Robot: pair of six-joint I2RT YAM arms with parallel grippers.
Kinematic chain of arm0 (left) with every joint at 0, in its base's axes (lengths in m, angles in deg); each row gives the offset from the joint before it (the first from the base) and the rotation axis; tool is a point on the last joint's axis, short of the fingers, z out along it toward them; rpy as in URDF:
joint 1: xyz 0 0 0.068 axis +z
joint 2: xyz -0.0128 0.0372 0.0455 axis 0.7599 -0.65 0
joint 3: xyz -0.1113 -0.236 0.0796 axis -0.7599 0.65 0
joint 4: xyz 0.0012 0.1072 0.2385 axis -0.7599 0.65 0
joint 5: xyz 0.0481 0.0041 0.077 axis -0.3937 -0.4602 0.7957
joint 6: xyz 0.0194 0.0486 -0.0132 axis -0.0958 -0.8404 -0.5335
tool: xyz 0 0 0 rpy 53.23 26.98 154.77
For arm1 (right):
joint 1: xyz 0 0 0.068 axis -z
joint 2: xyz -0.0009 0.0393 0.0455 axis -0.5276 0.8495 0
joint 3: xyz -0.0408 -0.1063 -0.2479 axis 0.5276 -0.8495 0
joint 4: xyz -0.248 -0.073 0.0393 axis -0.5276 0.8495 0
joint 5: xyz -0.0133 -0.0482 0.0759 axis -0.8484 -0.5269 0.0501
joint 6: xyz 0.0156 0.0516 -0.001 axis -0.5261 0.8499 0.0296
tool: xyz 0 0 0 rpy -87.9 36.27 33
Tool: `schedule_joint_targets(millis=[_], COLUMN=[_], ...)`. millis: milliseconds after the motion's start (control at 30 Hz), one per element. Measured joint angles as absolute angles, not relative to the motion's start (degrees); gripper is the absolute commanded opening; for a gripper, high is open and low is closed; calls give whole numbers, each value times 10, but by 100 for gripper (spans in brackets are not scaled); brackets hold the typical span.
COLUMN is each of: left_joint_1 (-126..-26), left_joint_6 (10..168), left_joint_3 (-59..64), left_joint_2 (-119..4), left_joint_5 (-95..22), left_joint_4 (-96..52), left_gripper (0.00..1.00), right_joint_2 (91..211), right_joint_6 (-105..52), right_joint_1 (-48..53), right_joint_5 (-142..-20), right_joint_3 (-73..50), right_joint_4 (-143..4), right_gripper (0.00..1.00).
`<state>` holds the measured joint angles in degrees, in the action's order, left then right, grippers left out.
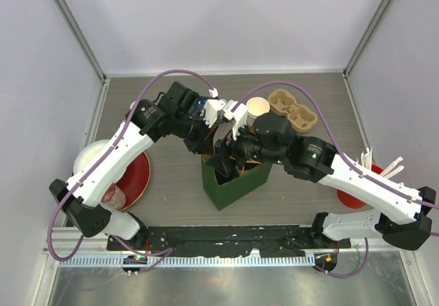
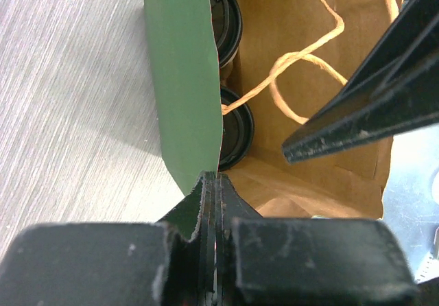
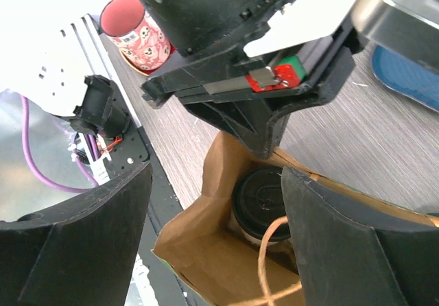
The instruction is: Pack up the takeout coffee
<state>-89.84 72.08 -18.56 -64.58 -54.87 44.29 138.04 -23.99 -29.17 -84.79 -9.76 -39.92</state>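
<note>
Okay, top view: gray wood-grain table (image 1: 171, 203), white walls (image 1: 219, 18). The left arm (image 1: 116, 155) and right arm (image 1: 357, 182) bend inward over the green bag (image 1: 233, 186).

Left wrist: left gripper (image 2: 209, 180) clenched on the bag's rim, two lidded coffee cups (image 2: 236, 138) inside just beyond.

Right wrist: right gripper (image 3: 216, 175) spread apart above the bag, one cup below between the fingers.

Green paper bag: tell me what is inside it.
Inside the green paper bag: two coffee cups, only black lids showing, far cup and near cup, plus twine handle. Cup bodies and bag floor are covered.
</note>
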Motion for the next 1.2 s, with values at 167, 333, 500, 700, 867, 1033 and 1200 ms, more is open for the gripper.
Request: schedule_joint_targets(millis=[167, 333, 500, 700, 867, 1033, 1200], left_joint_1=[-898, -898, -898, -898, -898, -898, -899], left_joint_6=[718, 717, 713, 711, 710, 709, 708], left_joint_3=[-186, -185, -186, -186, -186, -186, -188], left_joint_2=[-646, -646, -646, -646, -646, -646, -646], left_joint_5=[-549, -549, -548, -548, -544, -543, -540], left_joint_4=[443, 444, 445, 445, 446, 446, 447], left_gripper=[0, 0, 0, 0, 0, 0, 27], right_joint_2=[1381, 1381, 1381, 1380, 1378, 1378, 1378], right_joint_6=[-241, -242, -243, -243, -245, -245, -245], right_joint_1=[-292, -292, -292, -292, -292, -292, -291], right_joint_5=[-865, -869, -877, -898, -928, -978, -1016], right_joint_3=[-97, -97, -93, -83, -78, -76, -65], right_joint_4=[-386, -382, -379, -384, -390, -393, -393], right_gripper=[81, 81, 81, 83, 84, 85, 86])
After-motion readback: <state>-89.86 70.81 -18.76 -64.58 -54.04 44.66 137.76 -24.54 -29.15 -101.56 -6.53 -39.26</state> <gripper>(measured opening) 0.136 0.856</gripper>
